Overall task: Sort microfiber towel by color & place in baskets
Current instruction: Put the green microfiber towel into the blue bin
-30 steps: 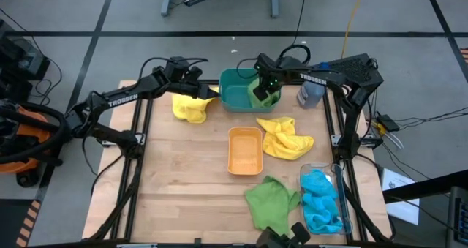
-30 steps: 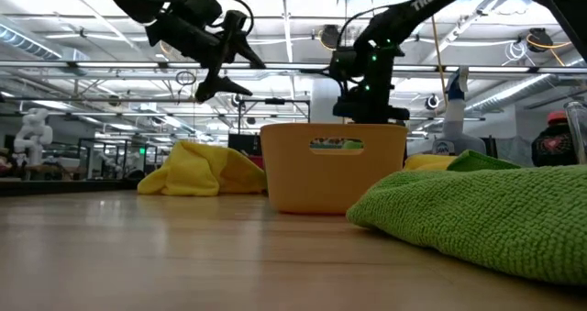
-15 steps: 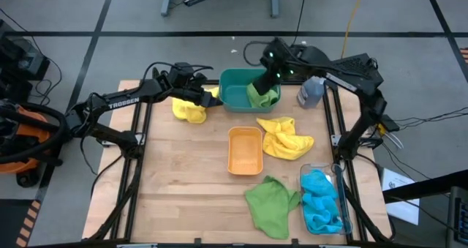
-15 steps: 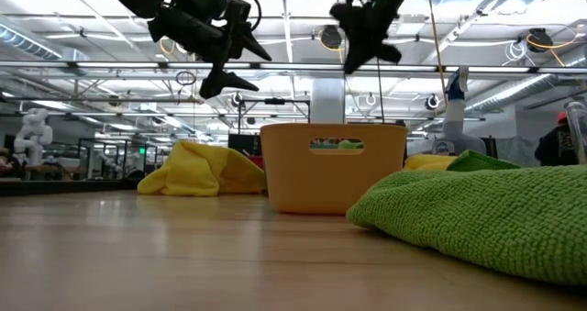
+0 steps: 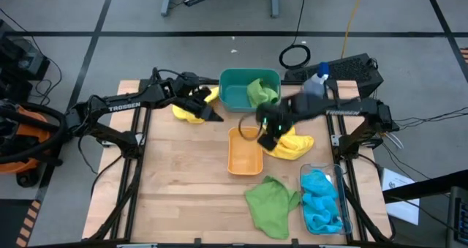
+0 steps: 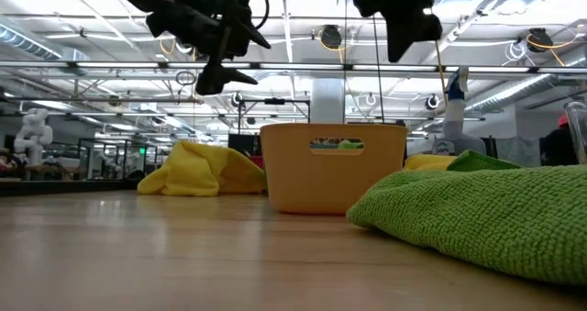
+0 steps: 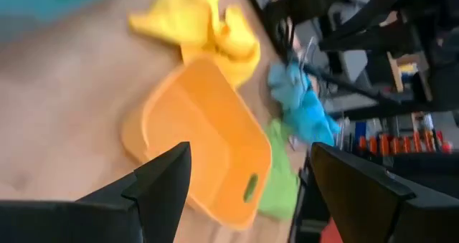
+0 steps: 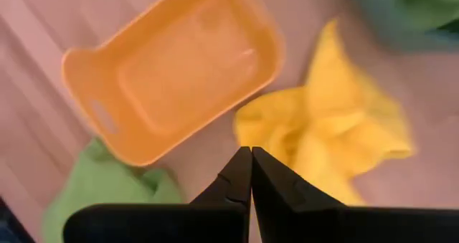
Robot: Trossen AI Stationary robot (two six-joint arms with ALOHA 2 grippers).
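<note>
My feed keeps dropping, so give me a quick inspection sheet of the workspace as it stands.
Surface: wooden table, bare at its left and front left.
Job's things: teal tub holds a green towel; orange tub empty; clear tub holds blue towels. Loose: yellow towel at back left, yellow towel right of the orange tub, green towel at front.
Clutter: spray bottle at back right.
Grippers: left tool open, over the back-left yellow towel; right tool shut, empty, above the orange tub's right edge.
Cables: coil on the floor behind the table.
Surroundings: grey floor; a person in the background at right.
</note>
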